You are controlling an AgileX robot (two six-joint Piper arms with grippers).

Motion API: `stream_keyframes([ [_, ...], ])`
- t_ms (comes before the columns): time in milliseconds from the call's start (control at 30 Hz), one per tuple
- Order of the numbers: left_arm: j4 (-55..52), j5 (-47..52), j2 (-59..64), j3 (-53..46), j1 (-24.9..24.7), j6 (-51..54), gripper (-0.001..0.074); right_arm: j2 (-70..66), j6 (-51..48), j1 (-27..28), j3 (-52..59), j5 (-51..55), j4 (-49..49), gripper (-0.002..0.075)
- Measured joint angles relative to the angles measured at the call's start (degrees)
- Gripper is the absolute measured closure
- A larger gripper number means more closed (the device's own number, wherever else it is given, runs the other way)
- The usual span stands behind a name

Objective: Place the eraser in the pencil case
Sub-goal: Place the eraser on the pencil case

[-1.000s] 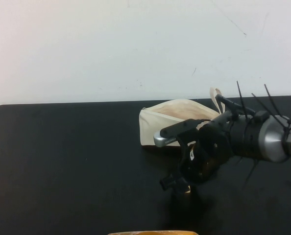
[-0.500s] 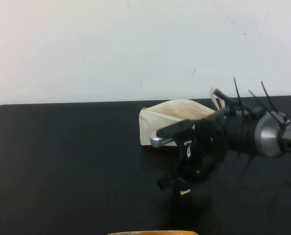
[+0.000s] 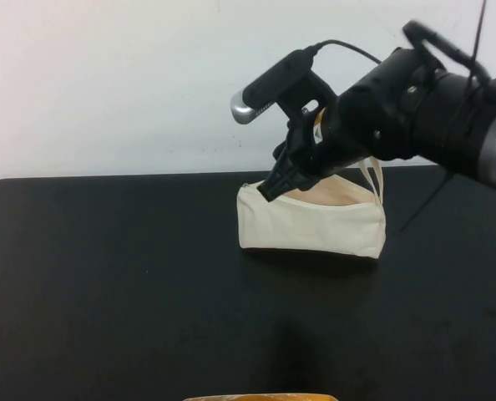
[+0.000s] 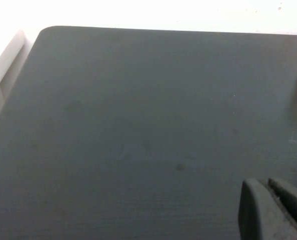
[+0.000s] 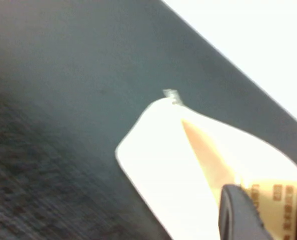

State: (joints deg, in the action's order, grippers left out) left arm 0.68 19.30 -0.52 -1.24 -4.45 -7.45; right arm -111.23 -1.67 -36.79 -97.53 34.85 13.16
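My right pincer (image 3: pixel 275 185), closed on the eraser (image 5: pixel 269 206), hovers over the case (image 3: pixel 311 224) mouth on the desk (image 3: pixel 106 276); next I lower and release. Left pincer (image 4: pixel 273 210) is parked (grip unclear).

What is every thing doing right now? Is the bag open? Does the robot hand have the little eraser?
pencil case: upright on the black table, zipper open, beige lining showing.
eraser: held in the right gripper, above the case's opening.
right gripper: shut on the eraser, raised over the case's left end.
left gripper: low over bare table, holding nothing visible.
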Motion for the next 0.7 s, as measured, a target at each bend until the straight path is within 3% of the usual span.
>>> stream_keyframes([
  [200, 0.0, 0.0, 0.0, 0.0, 0.0, 0.0, 0.0737, -3.4, 4.0, 0.4, -0.1, -0.7, 7.1, 0.0510],
  [367, 0.0, 0.0, 0.0, 0.0, 0.0, 0.0, 0.0737, -5.2, 8.5, 1.3, -0.1, 0.0, 11.4, 0.0299],
  [467, 0.0, 0.0, 0.0, 0.0, 0.0, 0.0, 0.0737, -5.1, 10.2, 1.6, -0.1, 0.4, 12.8, 0.0229],
  [600, 0.0, 0.0, 0.0, 0.0, 0.0, 0.0, 0.0737, -3.8, 10.6, 1.6, -0.2, 2.4, 13.1, 0.0248],
  [700, 0.0, 0.0, 0.0, 0.0, 0.0, 0.0, 0.0737, -1.6, 10.2, 1.6, -2.0, 6.9, 13.1, 0.0356],
])
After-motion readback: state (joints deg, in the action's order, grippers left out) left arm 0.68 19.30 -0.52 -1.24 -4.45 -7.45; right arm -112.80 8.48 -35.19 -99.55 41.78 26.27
